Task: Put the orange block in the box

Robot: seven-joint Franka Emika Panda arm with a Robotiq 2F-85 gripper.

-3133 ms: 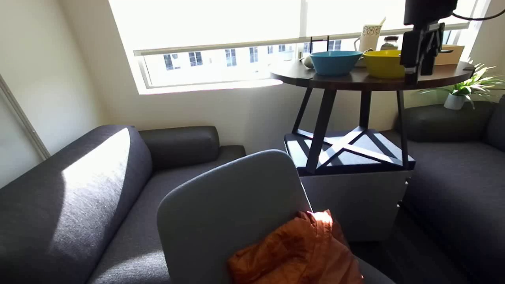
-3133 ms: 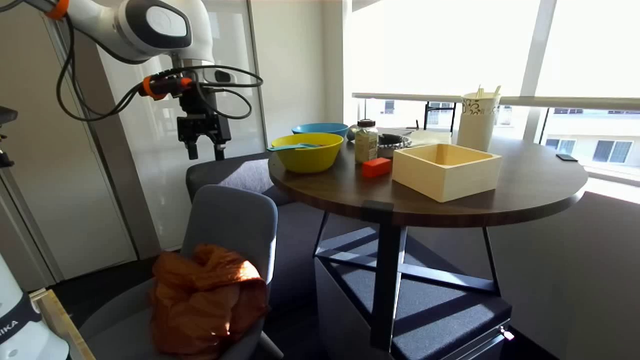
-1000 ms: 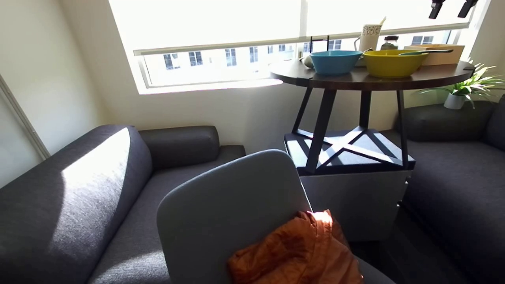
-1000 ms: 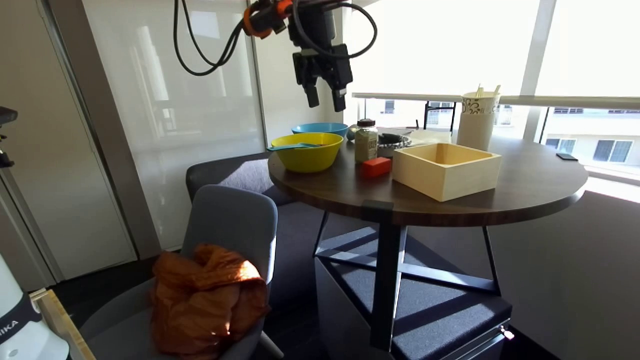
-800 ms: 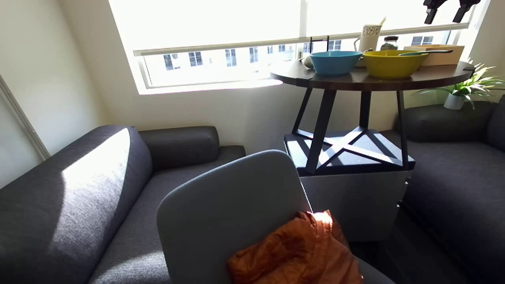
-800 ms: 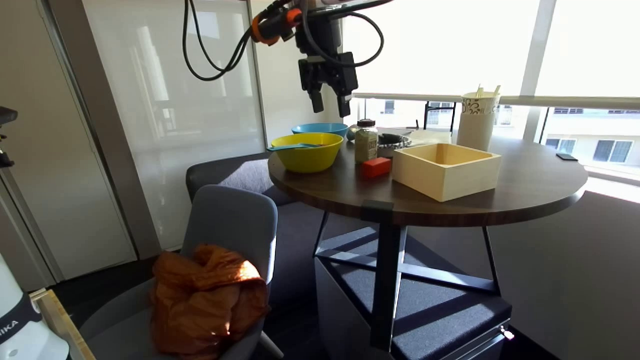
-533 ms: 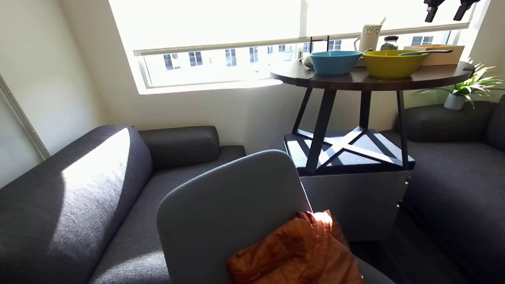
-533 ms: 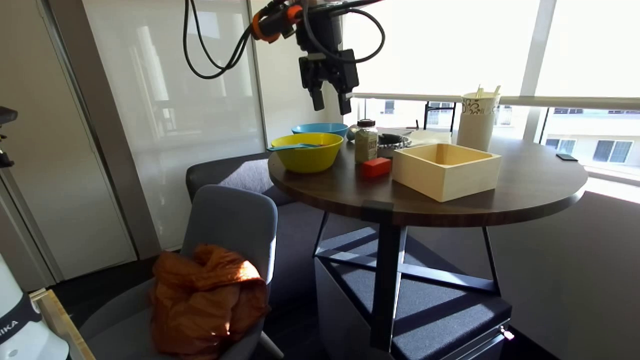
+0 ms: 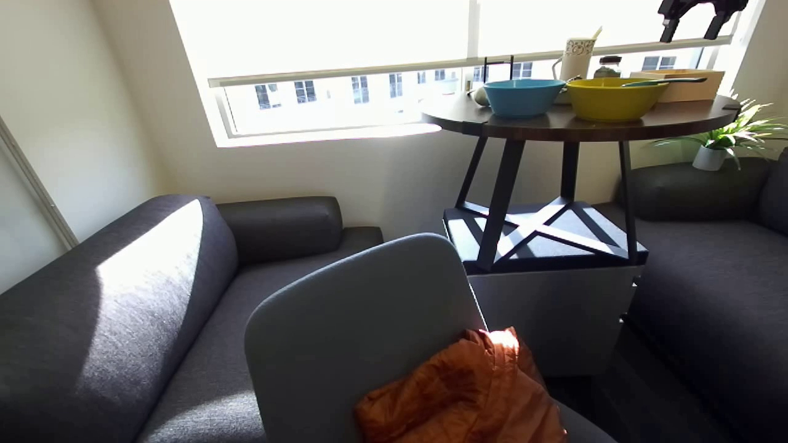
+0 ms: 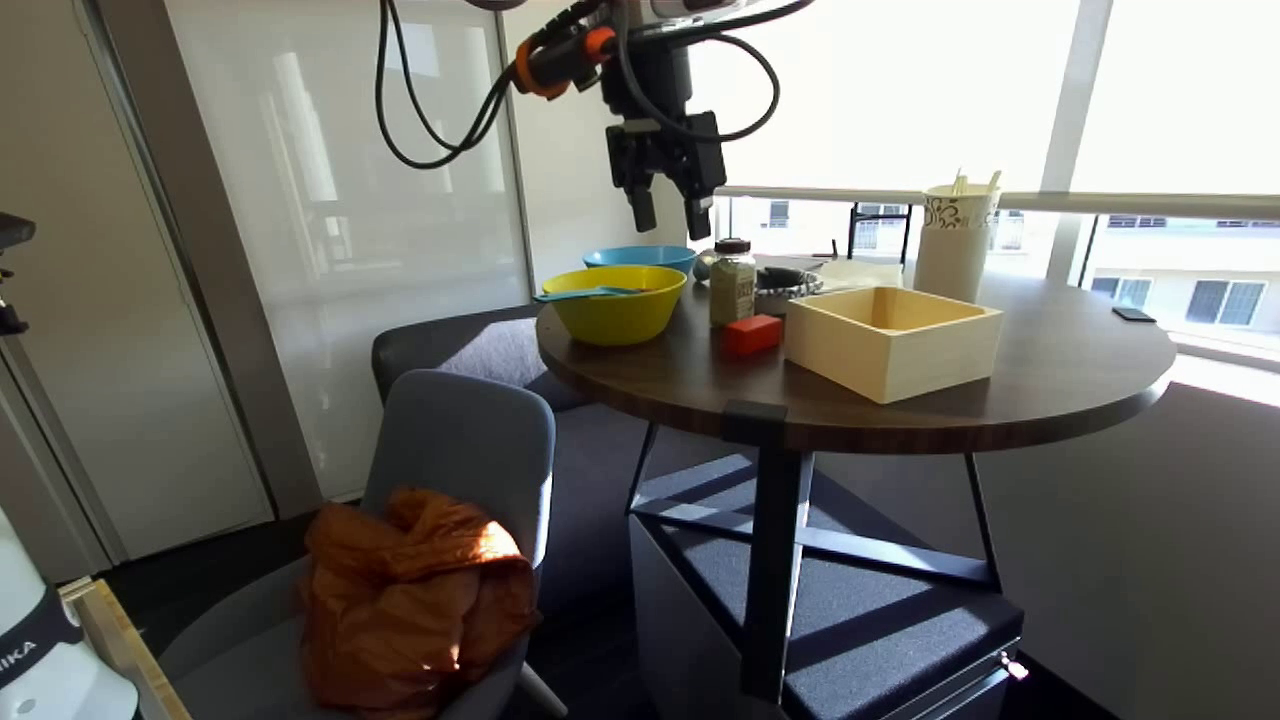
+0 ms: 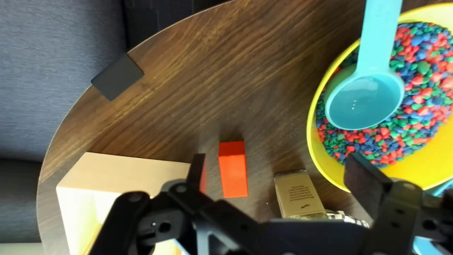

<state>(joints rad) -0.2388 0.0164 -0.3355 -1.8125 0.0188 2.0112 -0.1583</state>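
Note:
The orange block (image 10: 752, 335) lies on the dark round table between the yellow bowl and the box; it also shows in the wrist view (image 11: 234, 175). It is hidden in an exterior view, where the yellow bowl stands in front. The box (image 10: 838, 352) is low, pale wood and open-topped, just beside the block; it shows at the lower left of the wrist view (image 11: 132, 173). My gripper (image 10: 671, 225) is open and empty, pointing down, well above the table. In the wrist view the block lies between the fingers (image 11: 277, 163), nearer the left one.
A yellow bowl (image 10: 610, 318) holds coloured pebbles and a teal scoop (image 11: 364, 99). A capped bottle (image 10: 733, 290) stands right behind the block. A blue bowl (image 9: 523, 98), a patterned dish (image 10: 790, 285) and a tall white cup (image 10: 952, 245) are also on the table (image 10: 640, 395).
Over three seconds my gripper has moved from beside the table to above it, staying open. In the last half second it has gone slightly lower. The block and box have not moved.

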